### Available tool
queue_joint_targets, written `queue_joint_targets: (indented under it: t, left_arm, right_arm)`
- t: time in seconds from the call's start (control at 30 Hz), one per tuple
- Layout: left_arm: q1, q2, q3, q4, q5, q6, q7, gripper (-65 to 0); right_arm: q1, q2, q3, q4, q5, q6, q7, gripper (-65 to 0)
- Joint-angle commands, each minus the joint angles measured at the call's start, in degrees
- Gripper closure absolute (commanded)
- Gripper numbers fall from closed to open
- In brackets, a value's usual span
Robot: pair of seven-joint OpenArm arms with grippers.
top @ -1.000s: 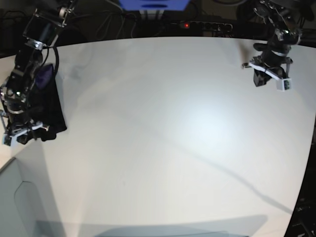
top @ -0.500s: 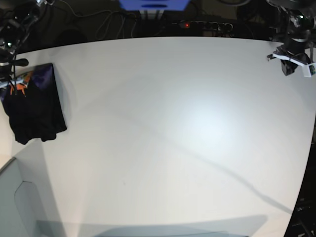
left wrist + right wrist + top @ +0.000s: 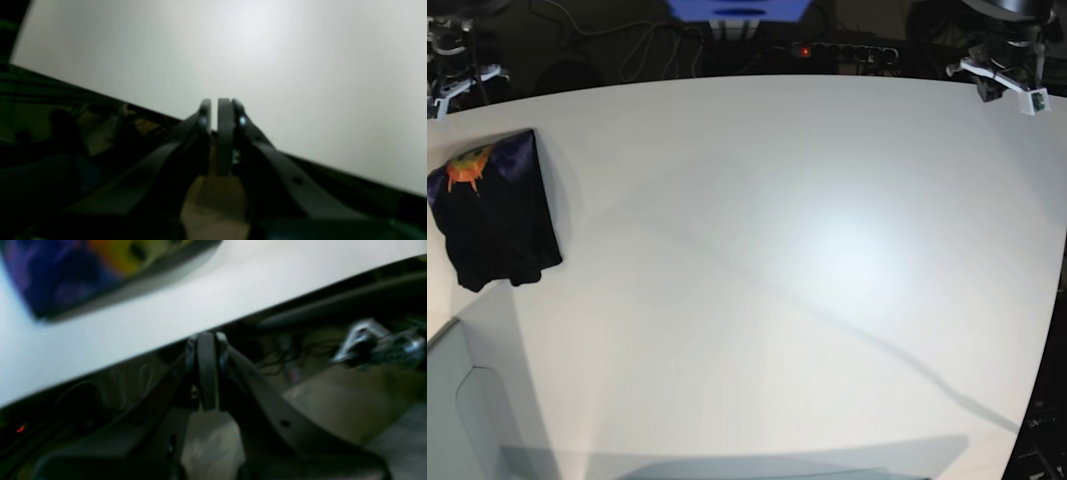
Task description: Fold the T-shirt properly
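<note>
The T-shirt (image 3: 495, 210) lies folded into a small black bundle at the table's left edge, with an orange print and purplish patch showing at its far end. In the right wrist view its purple and orange corner (image 3: 63, 273) is blurred at the top left. My right gripper (image 3: 455, 82) hangs over the far left corner, behind the T-shirt and apart from it; its jaws (image 3: 206, 340) are shut on nothing. My left gripper (image 3: 1005, 84) is at the far right corner, and its fingers (image 3: 214, 108) are pressed together over the table edge with nothing between them.
The white table (image 3: 777, 280) spreads across the base view. A power strip (image 3: 832, 50) with a red light and a blue object (image 3: 737, 10) sit behind its far edge. A grey panel (image 3: 457, 410) stands at the near left corner.
Both arms have drawn back from over the table to its far corners. The right arm has left the T-shirt, which now lies fully uncovered and has not moved.
</note>
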Motion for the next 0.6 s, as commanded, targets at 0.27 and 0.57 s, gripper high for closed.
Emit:
queue_joint_targets:
  t: [0.27, 0.57]
  left_arm:
    - [6.5, -1.81, 17.62, -3.16, 11.92, 0.5, -7.64, -3.9]
    - [10.11, -1.54, 34.59, -15.47, 30.21, 0.68, -29.09, -3.8]
  right_arm:
    - [-4.56, -1.41, -3.62, -16.09, -0.15, 6.0, 8.57, 0.0]
    - [-4.73, 1.49, -11.18, -38.6, -0.15, 6.0, 30.64, 0.0]
